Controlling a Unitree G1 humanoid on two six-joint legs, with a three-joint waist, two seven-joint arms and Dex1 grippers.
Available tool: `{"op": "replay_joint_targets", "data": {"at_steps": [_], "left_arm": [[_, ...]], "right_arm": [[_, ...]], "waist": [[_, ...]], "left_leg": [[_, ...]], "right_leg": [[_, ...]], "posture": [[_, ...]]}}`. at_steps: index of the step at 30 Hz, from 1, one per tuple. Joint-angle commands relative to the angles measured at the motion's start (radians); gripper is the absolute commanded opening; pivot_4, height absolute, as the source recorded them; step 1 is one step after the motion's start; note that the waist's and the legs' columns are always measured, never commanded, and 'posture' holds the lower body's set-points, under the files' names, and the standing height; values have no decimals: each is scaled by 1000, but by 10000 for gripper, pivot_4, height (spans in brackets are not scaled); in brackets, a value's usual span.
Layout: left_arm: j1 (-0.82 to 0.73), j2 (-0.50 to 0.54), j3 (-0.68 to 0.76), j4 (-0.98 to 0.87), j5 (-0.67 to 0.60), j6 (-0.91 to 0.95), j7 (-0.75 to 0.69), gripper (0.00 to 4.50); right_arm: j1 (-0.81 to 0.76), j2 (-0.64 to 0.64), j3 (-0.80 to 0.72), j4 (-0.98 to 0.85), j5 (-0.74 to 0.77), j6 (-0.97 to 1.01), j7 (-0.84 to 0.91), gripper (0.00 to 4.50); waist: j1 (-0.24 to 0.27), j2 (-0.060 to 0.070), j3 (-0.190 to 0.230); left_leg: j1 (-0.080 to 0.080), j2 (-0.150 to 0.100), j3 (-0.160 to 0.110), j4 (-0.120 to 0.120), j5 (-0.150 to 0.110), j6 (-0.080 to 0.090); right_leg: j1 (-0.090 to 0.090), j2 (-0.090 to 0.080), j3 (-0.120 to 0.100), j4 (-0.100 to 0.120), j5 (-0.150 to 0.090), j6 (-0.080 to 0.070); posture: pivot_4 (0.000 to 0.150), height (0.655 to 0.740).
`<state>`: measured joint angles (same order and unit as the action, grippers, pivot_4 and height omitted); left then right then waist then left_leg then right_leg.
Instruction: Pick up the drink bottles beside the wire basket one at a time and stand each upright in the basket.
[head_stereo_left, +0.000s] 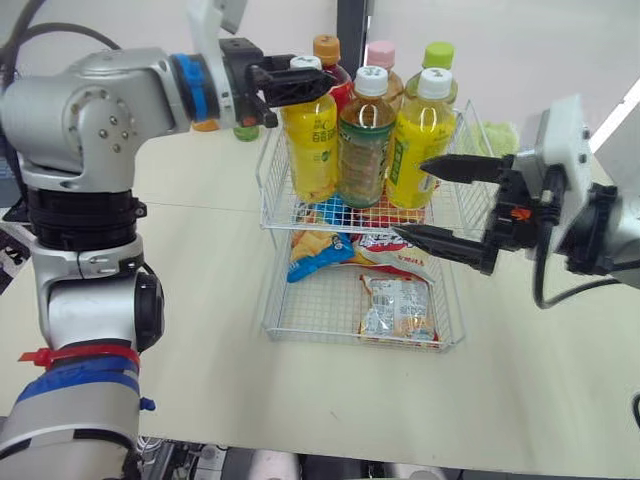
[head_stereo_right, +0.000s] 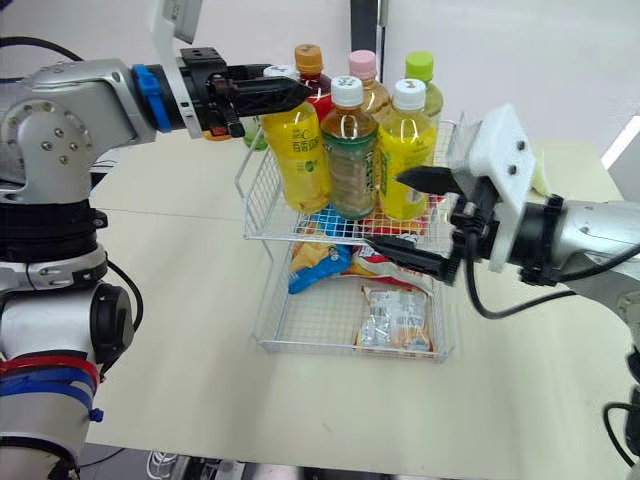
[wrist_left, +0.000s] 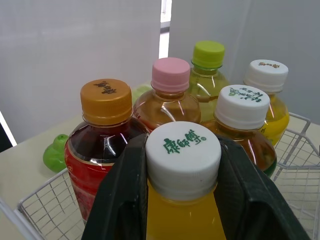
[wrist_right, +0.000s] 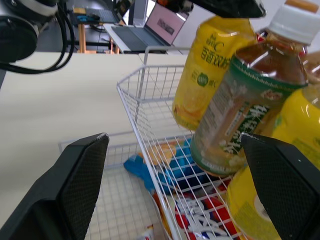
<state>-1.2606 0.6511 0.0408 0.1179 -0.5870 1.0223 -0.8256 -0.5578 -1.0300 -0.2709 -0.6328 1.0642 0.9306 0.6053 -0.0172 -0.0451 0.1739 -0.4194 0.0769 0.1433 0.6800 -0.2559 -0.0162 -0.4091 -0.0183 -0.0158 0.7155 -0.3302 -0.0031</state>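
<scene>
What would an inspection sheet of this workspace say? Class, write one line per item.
Surface: beige table.
Job's things: two-tier wire basket; five bottles upright in its upper tier, plus a yellow bottle at front left.
Clutter: snack packets in the lower tier; green item on the table behind the basket.
Pincers: left pincer shut on the yellow bottle's cap; right pincer open at the basket's front right.
Cables: black cable loops from the right wrist.
Surroundings: laptop on a far desk; white wall.

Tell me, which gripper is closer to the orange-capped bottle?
Left. The left gripper grips the yellow bottle standing just in front of the orange-capped bottle; the right gripper is open, across the basket at its front.
</scene>
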Motion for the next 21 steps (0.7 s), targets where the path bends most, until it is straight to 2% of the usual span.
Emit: {"op": "replay_joint_targets", "data": {"at_steps": [1,8,10,18,21], "left_arm": [[-18,1,24,-28,3,-45,-4,13515],[-2,-2,22,-17,0,-55,-39,13515],[6,10,16,-23,-2,-62,-67,20833],[-11,59,56,-18,-24,-69,-120,44699],[-38,95,121,-1,-70,-38,-128,44699]], "right_arm": [[44,-45,-129,29,-32,-58,90,45000],[65,-53,-133,38,-52,-88,115,45000],[68,-52,-136,37,-54,-91,116,45000],[91,-56,-168,36,-51,-94,133,45000],[99,-61,-185,40,-51,-95,143,45000]], "waist": [[3,0,0],[-6,0,0],[-6,0,0],[-7,0,0],[-10,0,0]], "left_leg": [[0,0,0,0,0,0],[2,0,0,1,0,0],[2,0,0,1,0,0],[2,0,0,1,0,0],[2,0,0,1,0,0]], "right_leg": [[0,0,0,0,0,0],[0,0,1,3,0,0],[1,0,1,3,0,0],[1,0,1,3,0,0],[1,0,1,3,0,0]], "posture": [[1500,7211],[1500,7211],[1500,7211],[1500,7211],[1500,7211]]}}
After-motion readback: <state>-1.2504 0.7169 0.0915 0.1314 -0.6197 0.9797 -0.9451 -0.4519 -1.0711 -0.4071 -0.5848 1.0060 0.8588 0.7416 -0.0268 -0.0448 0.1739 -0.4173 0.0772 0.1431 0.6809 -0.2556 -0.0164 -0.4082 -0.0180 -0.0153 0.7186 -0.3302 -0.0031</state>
